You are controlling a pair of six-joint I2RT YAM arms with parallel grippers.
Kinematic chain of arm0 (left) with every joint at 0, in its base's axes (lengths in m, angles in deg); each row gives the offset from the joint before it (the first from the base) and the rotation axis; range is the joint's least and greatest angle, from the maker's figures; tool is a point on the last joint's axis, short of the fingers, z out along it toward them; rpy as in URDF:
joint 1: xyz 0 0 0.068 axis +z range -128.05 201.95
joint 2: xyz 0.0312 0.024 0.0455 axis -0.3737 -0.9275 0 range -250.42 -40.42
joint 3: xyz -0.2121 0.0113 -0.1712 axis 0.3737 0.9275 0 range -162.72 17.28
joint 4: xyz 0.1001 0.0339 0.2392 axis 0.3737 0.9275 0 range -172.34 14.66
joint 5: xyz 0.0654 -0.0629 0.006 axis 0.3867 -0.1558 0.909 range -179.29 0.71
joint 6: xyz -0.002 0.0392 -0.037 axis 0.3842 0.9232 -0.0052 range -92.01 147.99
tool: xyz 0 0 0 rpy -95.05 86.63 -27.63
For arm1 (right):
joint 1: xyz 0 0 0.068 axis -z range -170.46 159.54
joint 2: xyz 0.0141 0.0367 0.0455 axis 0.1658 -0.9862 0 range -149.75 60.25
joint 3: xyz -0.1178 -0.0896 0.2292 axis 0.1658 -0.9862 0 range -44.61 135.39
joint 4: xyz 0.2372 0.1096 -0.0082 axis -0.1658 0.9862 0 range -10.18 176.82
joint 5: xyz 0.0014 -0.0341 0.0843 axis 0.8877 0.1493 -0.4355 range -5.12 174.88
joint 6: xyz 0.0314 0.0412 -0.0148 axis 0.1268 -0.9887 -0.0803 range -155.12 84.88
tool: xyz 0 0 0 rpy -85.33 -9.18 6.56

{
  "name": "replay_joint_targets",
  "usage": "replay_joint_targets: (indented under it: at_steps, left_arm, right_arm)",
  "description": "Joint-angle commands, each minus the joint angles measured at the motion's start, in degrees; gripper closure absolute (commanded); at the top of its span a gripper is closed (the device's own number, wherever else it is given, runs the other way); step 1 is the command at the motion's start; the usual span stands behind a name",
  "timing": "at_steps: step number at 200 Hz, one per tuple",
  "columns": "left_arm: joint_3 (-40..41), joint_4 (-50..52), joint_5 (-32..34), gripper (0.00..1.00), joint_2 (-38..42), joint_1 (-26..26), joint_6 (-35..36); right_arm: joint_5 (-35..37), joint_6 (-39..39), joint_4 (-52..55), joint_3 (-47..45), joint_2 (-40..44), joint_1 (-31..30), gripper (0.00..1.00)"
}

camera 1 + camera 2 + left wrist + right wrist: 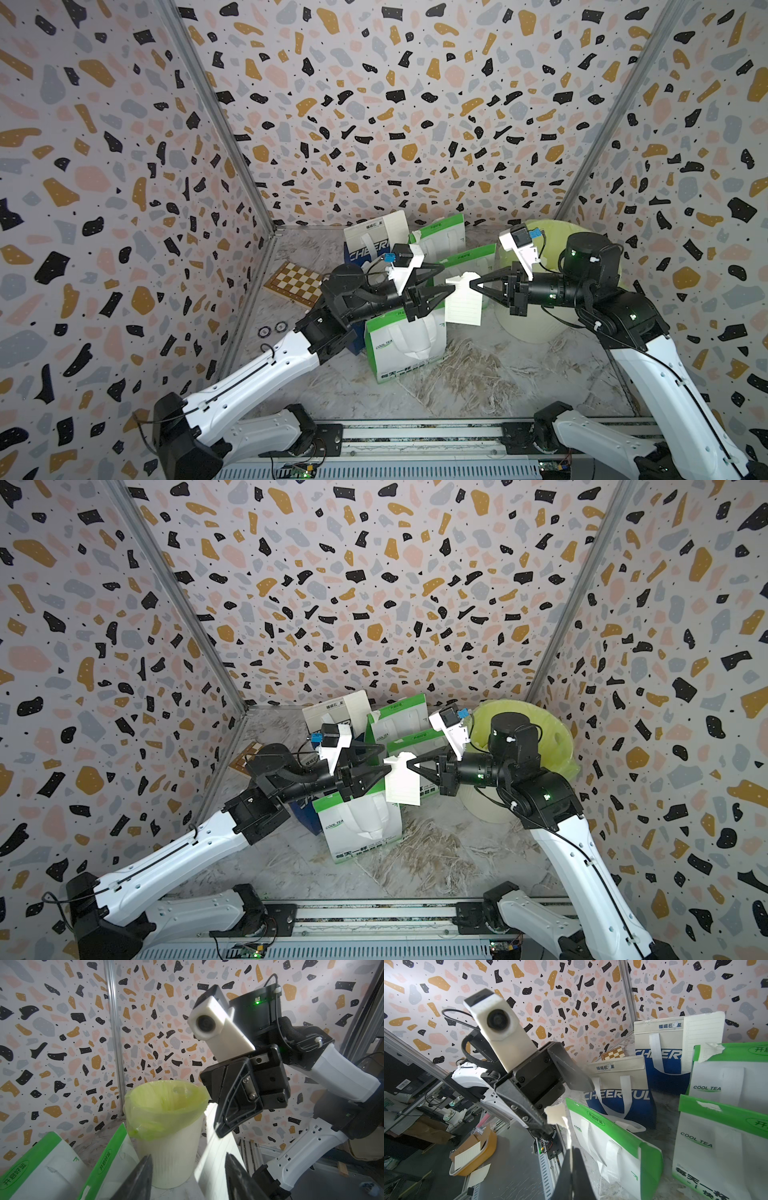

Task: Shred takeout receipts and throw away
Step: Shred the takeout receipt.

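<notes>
**A:** What sits nearest the camera?

**B:** A metal rail point(415, 440) runs across the front and carries both arm bases. Beyond it lies a marbled bench point(498, 374).

**A:** What is the first thing on the bench?

**B:** A green-and-white paper bag point(405, 353) marked COOL TEA stands upright, a little left of centre.

**A:** Where is the receipt?

**B:** It is in the air above the bench, just past that bag. In both top views a cream takeout receipt point(463, 305) point(402, 783) with faint ruled lines hangs down between the two grippers. Its top edge looks ragged.

**A:** Which gripper holds it?

**B:** The right gripper point(471, 285) has its jaws closed, pinching the slip's upper part. The left gripper point(449, 279) has its jaws parted. The slip's edge sits between its fingers point(234, 1176), and I cannot tell whether they touch it.

**A:** What is farther back?

**B:** A cream waste bin point(536, 328) with a yellow-green liner stands to the right, behind the right gripper. More green-and-white bags point(440, 239) stand behind the slip. A chessboard point(295, 284) lies flat at the left. Farthest back is a blue-and-white bag point(365, 249) with a second receipt point(395, 226) against its face.
</notes>
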Motion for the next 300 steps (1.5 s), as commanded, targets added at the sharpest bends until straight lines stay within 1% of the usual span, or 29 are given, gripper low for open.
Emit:
replay_joint_targets:
  at_steps: [1, 32, 56, 73, 80, 111, 132, 153, 174, 183, 202, 213, 229, 261, 274, 292, 300]
  left_arm:
    - [0.1, -6.1, -2.6, 0.52, 0.5, 0.6, -4.0]
    - [-2.6, -4.3, -6.6, 0.64, -1.6, 0.5, -4.1]
    - [-4.1, -1.4, -8.7, 0.66, -2.6, 0.5, -3.5]
    - [-4.0, -1.0, -8.8, 0.65, -2.5, 0.5, -3.4]
    - [-4.0, -0.9, -8.8, 0.67, -2.4, 0.6, -3.3]
    - [-4.3, -0.5, -8.7, 0.81, -2.2, 0.6, -3.2]
    - [-4.2, -1.1, -8.3, 0.83, -2.3, 0.6, -3.4]
    - [-4.3, -2.1, -8.2, 0.89, -2.6, 0.6, -3.9]
    - [-4.7, -2.3, -8.3, 1.00, -3.1, 0.5, -4.0]
    - [-4.7, -2.3, -8.3, 1.00, -3.2, 0.6, -3.8]
    - [-3.9, -2.5, -8.4, 1.00, -2.8, 0.1, -1.4]
    - [-3.2, -2.1, -7.1, 1.00, -2.1, -1.1, 1.8]
    - [-2.5, -0.4, -4.8, 1.00, -1.1, -3.0, 7.1]
    - [-1.5, -0.4, -1.3, 1.00, 0.2, -6.3, 14.4]
    - [-0.8, -0.9, -0.5, 1.00, 0.8, -7.0, 15.9]
    - [0.9, -3.1, 0.2, 1.00, 2.4, -7.0, 15.9]
    - [1.5, -3.6, 0.7, 1.00, 3.4, -7.0, 15.8]
  right_arm:
    - [-1.2, 0.9, 0.9, 2.2, 0.5, -0.2, 1.00]
    - [-0.5, 0.8, 1.0, 2.7, 0.1, -0.1, 1.00]
    - [0.6, 0.8, 1.4, 3.5, -0.1, -0.1, 1.00]
    - [1.2, 0.7, 1.5, 3.7, -0.3, -0.1, 1.00]
    - [1.2, 0.7, 1.6, 3.9, -0.3, -0.1, 1.00]
    - [1.4, 0.4, 1.5, 3.8, -0.4, -0.1, 1.00]
    - [1.2, 0.4, 1.6, 3.6, -0.4, -0.1, 1.00]
    - [1.3, 0.2, 1.6, 3.3, -0.4, -0.1, 1.00]
    - [1.9, -0.8, 1.2, 3.2, -0.7, -0.2, 1.00]
    - [2.1, -1.9, 0.6, 2.8, -0.8, -0.1, 1.00]
    - [5.1, -5.9, -0.1, 1.9, -1.5, -0.1, 1.00]
    - [9.3, -7.7, 0.2, 1.6, -1.6, -0.1, 1.00]
    - [12.3, -10.6, -0.6, 0.4, -1.6, -0.2, 1.00]
    - [20.8, -14.8, 0.7, -0.9, -2.6, -0.2, 1.00]
    - [23.9, -15.3, 1.3, -0.7, -2.7, -0.2, 1.00]
    - [28.2, -14.8, 3.5, 1.3, -3.8, 0.3, 1.00]
    - [29.3, -13.9, 4.4, 2.3, -4.4, 1.3, 1.00]
